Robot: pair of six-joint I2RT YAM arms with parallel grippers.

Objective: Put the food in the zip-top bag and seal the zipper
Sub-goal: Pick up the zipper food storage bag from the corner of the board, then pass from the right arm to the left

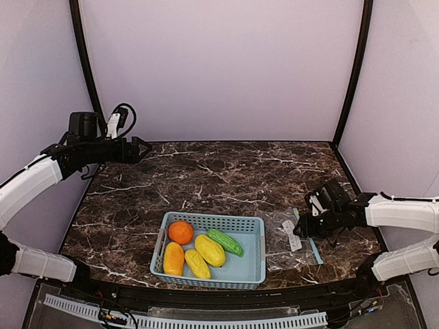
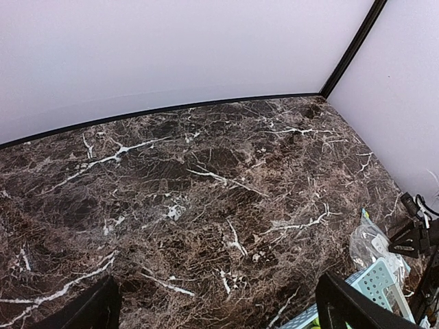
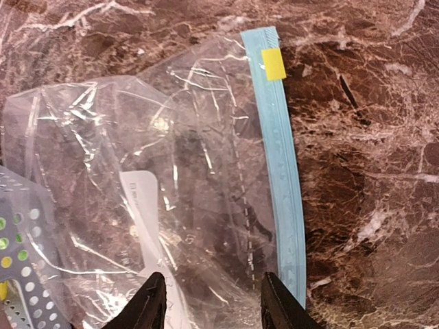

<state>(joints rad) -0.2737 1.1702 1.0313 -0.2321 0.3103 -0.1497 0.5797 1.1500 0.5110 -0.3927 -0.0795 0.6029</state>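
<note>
zip-top bag (image 3: 171, 171) is laid flat just right of basket (image 1: 212, 216), food (image 1: 199, 250) is held inside basket | right gripper (image 3: 214, 305) spread over bag, nothing pinched; left gripper (image 1: 143, 148) spread, far from basket | film is judged light, limp, slippery: stiffer zipper (image 3: 285, 171) edge advised for pinching

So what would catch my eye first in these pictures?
Probably the bright toy food: an orange, three yellow fruits and a green pod, piled in a light blue basket near the front of the dark marble table. Just right of it lies a crinkly clear zip-top bag, with the right fingers open over it.
</note>
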